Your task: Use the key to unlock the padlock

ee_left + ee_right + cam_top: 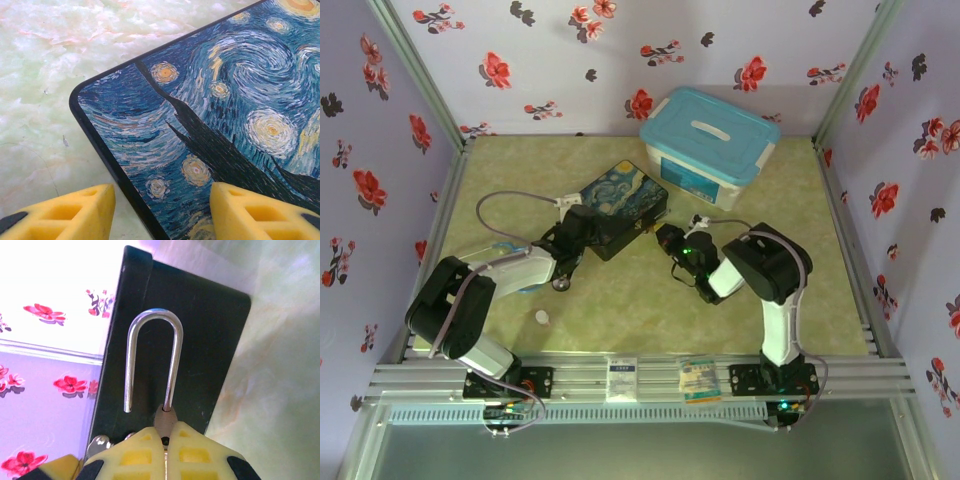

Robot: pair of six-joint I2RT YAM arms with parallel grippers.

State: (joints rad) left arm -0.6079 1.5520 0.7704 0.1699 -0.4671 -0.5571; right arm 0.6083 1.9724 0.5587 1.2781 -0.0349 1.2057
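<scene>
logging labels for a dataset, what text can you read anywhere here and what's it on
No text can be read.
the white card on the front rail: print too small to read.
the green card beside it: too small to read.
the sticker on the blue-lidded tub: blurred, unreadable.
the painted box and the padlock: no lettering shows.

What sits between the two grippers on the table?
The black-sided rectangular box with the Starry Night painted lid; the top external view shows it lying between the left gripper and the right gripper.
</scene>
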